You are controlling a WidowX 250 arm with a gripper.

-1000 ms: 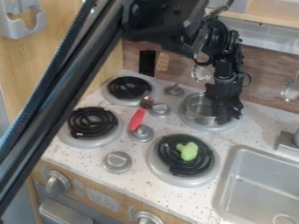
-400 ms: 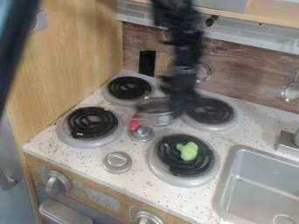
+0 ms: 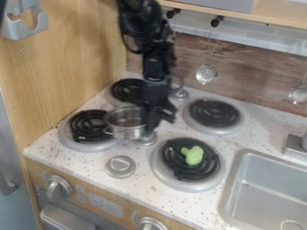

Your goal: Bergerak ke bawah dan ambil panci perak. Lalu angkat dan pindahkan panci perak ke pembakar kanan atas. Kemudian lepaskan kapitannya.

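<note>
Silver pot [image 3: 125,130] beside a coil [image 3: 87,127], the tool [image 3: 155,127] (black) clamped on its rim.

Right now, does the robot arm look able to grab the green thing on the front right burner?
Probably not: its claw seems to have hold of the silver pot, which would likely need setting down first. Nothing covers the green thing.

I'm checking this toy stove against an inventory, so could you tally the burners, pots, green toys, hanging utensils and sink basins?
Burners (upper right, lower right, upper left, lower left): 4
Silver pot: 1
Green toy: 1
Hanging utensils: 2
Sink basin: 1
Total: 9
</note>
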